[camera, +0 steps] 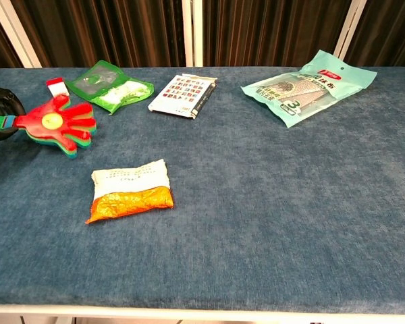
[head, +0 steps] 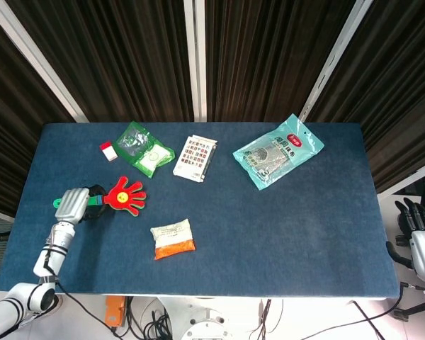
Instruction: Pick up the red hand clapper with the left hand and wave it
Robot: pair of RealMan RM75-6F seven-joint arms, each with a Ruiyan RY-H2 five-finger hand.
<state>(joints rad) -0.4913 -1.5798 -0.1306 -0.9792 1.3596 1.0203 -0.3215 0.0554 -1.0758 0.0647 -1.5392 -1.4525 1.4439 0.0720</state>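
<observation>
The red hand clapper [head: 125, 197] [camera: 57, 125], a red palm shape over green and yellow layers with a green handle, hangs just above the blue table [head: 269, 227] at its left side. My left hand [head: 74, 204] grips the handle; in the chest view only its dark fingers [camera: 1, 108] show at the left edge. The clapper's fingers point right. My right hand [head: 419, 230] stays off the table's right edge, low, with fingers apart and nothing in it.
A green packet [head: 144, 149] and a small red-and-white box [head: 108, 151] lie behind the clapper. A card booklet [head: 195, 158] and a teal bag [head: 278, 150] lie farther right. An orange-and-white pouch [head: 173, 239] sits in front of the clapper.
</observation>
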